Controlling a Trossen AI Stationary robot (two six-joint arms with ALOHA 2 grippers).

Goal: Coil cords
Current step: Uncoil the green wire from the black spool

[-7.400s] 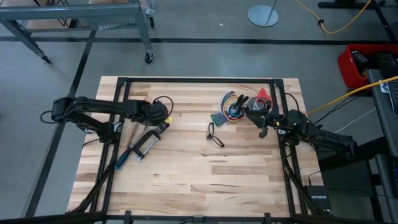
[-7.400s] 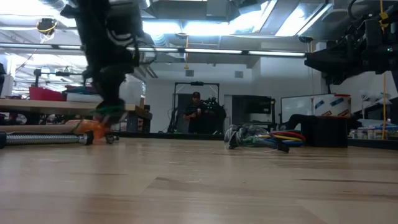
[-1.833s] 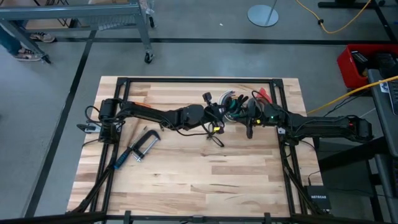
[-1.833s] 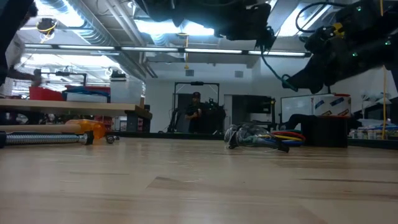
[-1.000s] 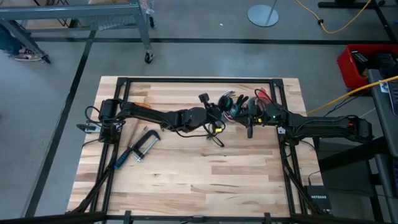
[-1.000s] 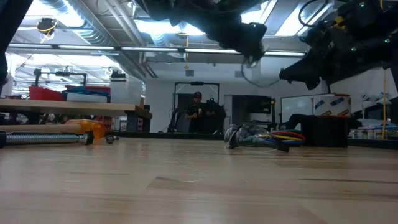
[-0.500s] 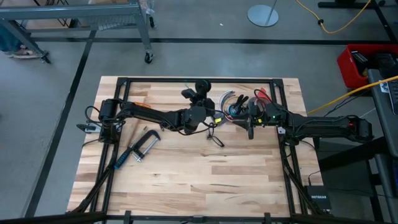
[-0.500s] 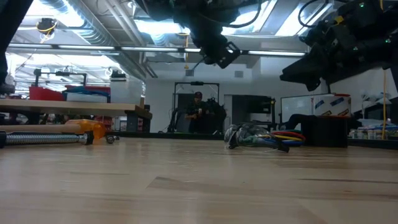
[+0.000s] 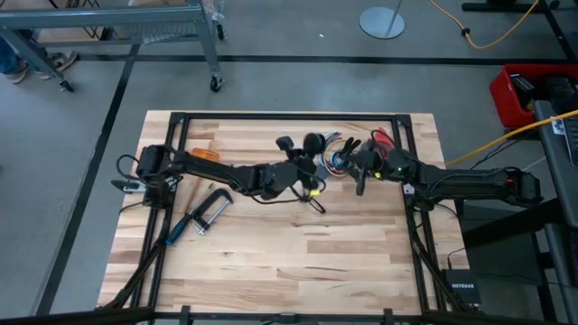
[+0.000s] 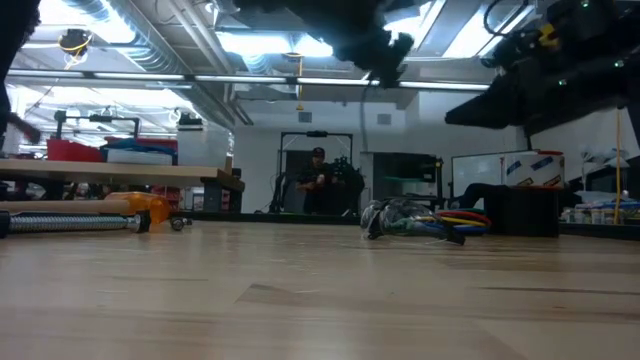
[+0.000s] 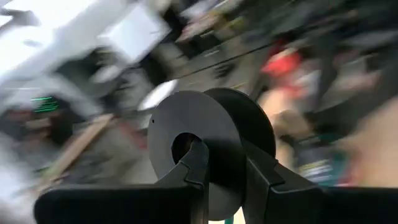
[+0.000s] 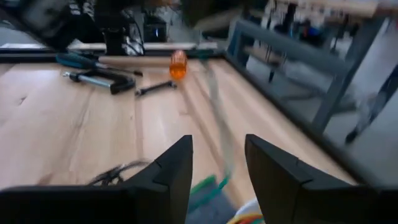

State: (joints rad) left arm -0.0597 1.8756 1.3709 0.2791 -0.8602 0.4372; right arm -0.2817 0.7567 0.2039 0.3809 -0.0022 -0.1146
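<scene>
My left gripper [image 9: 298, 153] hovers above the table's middle, toward the far side, shut on a black spool [image 11: 211, 130] with two round flanges. A thin green cord shows below it. Whether the cord is wound on the spool does not show. My right gripper [image 9: 358, 179] stands just to the right, open and empty [image 12: 217, 149]. A blurred thin strand [image 12: 214, 112] crosses the view ahead of its fingers. My left gripper pinches the black spool between its two fingers. One finger [image 11: 196, 168] lies on the front flange just below its centre hole [image 11: 183, 146], and the other finger [image 11: 261, 180] stands by the rear flange [image 11: 252, 124]. The fingers come nearly level from the table's left. The spool is lifted clear of the table.
A bundle of multicoloured wires [image 9: 334, 155] lies at the far right of middle, just in front of my right gripper. Small black wire loops [image 9: 312, 202] lie on the table under my left gripper. A metal clamp [image 9: 203, 212] and an orange-handled tool [image 9: 203, 153] lie at the left.
My left gripper has swung with the spool from the table's left toward the middle, rising clearly and turning the spool about. The yellow piece on its wrist has moved with it. My right arm has swung a little to the left and its wrist has rolled.
</scene>
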